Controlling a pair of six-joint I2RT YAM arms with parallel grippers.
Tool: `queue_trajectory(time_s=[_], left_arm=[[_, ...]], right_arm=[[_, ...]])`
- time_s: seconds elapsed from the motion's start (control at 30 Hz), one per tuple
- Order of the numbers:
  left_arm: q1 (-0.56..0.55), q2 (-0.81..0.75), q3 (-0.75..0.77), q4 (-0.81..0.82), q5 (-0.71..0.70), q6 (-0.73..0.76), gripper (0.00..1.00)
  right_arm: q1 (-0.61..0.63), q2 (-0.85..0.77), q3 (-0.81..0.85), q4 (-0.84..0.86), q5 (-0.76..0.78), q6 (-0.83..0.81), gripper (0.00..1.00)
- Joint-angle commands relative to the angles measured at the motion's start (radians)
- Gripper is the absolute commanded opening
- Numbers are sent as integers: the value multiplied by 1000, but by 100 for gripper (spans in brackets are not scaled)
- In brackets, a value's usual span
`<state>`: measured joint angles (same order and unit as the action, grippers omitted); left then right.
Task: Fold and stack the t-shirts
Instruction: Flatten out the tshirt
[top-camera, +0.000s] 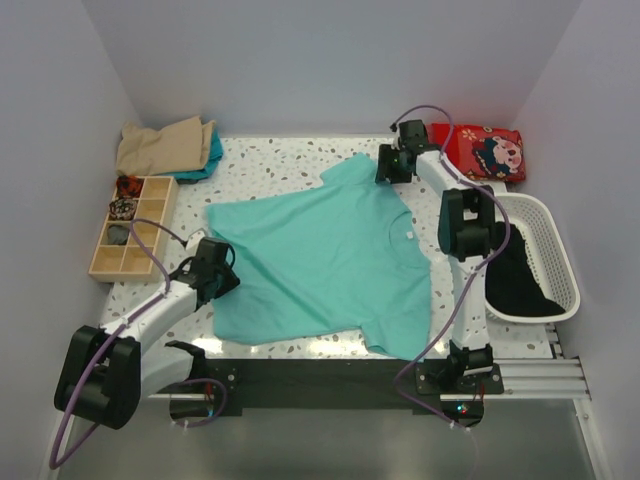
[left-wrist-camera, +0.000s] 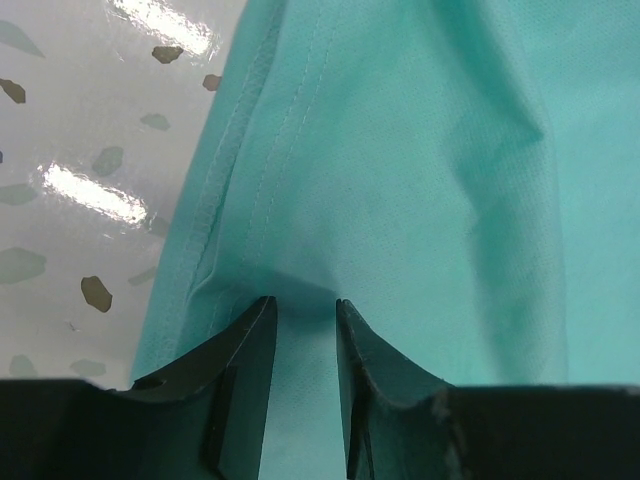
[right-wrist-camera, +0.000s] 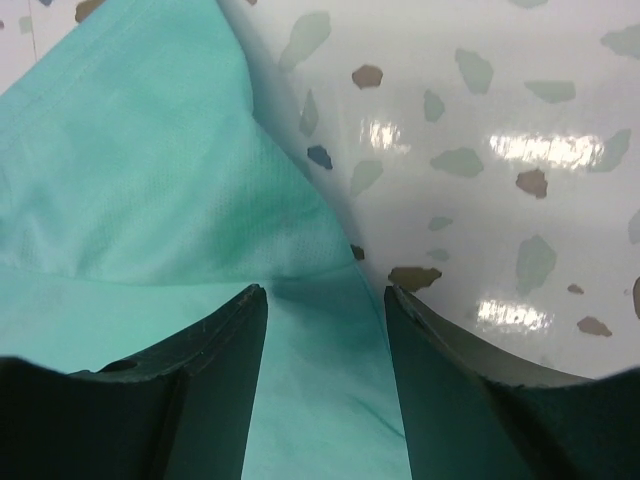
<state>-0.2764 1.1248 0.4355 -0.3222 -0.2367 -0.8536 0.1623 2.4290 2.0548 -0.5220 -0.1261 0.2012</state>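
Observation:
A teal-green t-shirt (top-camera: 320, 260) lies spread flat on the speckled table (top-camera: 270, 160), neck toward the right. My left gripper (top-camera: 226, 277) rests at the shirt's left edge. In the left wrist view the left gripper (left-wrist-camera: 305, 305) is open, and the shirt's cloth (left-wrist-camera: 420, 170) lies flat in the narrow gap, beside a stitched hem. My right gripper (top-camera: 386, 172) is at the shirt's far sleeve. In the right wrist view the right gripper (right-wrist-camera: 325, 290) stands part open over the edge of the shirt (right-wrist-camera: 140, 180). A black t-shirt (top-camera: 515, 282) lies in the basket.
Folded tan and teal t-shirts (top-camera: 165, 148) sit at the back left. A wooden compartment tray (top-camera: 132, 228) stands by the left wall. A red printed pouch (top-camera: 482, 152) lies at the back right, and a white basket (top-camera: 548, 225) stands along the right side.

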Motion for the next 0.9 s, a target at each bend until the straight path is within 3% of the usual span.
queue_trajectory(time_s=[0.0,0.17,0.33,0.87], left_arm=[[-6,43,-29,-124,0,5,36],[-6,50,-29,-112,13,7,36],[-6,50,-26,-117,11,11,36],[-6,24,-30,-120,37,10,36]], right_arm=[[2,-169,-136,151,-64,-14,56],[46,-215,-99,114,-187,-74,57],[131,-128,5,16,-239,-112,58],[169,22,24,-24,-193,-102,59]])
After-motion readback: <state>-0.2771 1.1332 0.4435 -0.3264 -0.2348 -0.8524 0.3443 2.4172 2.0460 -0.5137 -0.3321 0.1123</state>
